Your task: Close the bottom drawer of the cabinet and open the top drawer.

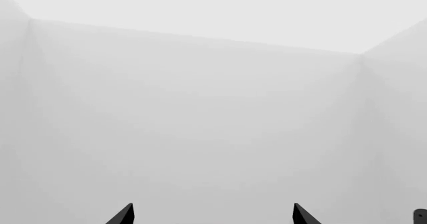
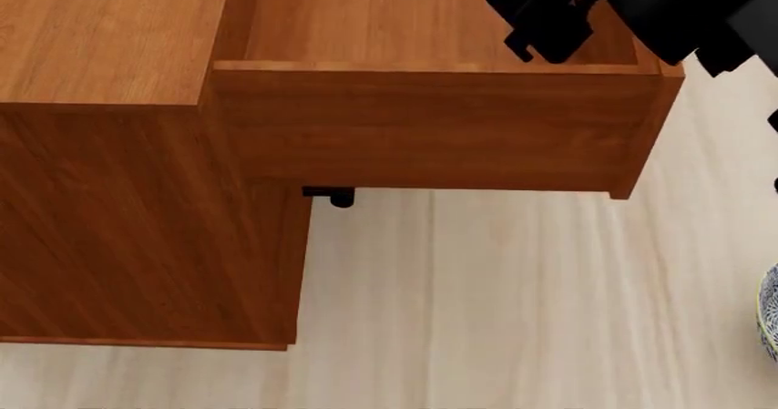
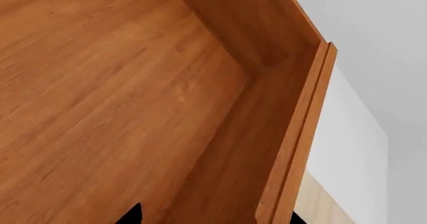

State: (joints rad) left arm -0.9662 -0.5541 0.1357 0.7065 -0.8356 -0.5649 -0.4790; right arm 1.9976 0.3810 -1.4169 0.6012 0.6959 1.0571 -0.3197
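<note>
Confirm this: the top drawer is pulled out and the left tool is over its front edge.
Not the left. The right tool is over the front edge of the pulled-out top drawer; the right wrist view looks into that drawer, while the left wrist view shows only pale walls.

Pale plank floor (image 2: pixel 511 300) under plain white walls (image 1: pixel 200 114).

Reddish-brown wood grain covers the cabinet (image 2: pixel 109 199) and its pulled-out top drawer (image 2: pixel 425 127), the grain running lengthwise inside the drawer. The right hand (image 2: pixel 547 26) above it is matte black. The floor (image 2: pixel 511 309) is pale, streaked wood. A bowl (image 2: pixel 770 322) shows blue-and-white patterning.
</note>
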